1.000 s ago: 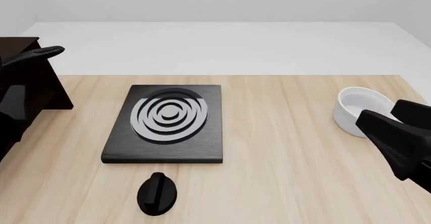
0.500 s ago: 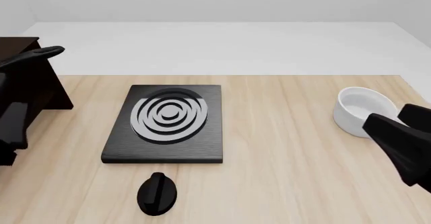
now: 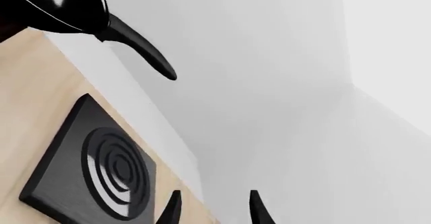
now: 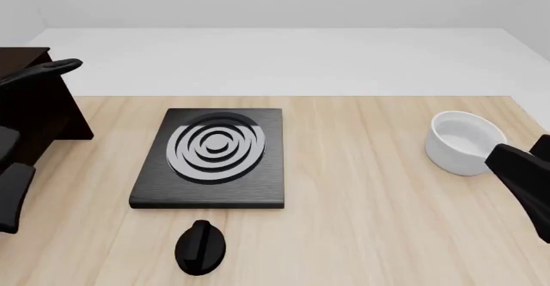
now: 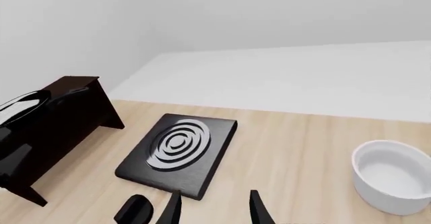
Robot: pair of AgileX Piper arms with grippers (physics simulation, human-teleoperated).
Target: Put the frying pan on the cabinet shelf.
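Frying pan [image 5: 19,105] lies on the cabinet shelf [image 5: 74,108], its handle jutting past the edge on the hob's [image 4: 210,160] side, so you can judge placing done; left gripper [image 3: 214,211] and right gripper [image 5: 214,211] gape empty. Avoid that handle; open table [image 4: 361,234] lies between hob and white bowl [image 4: 464,141]

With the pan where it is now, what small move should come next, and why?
Probably just draw the left gripper further clear. The frying pan already sits on top of the cabinet shelf, its handle jutting out, and both grippers look open and hold nothing.
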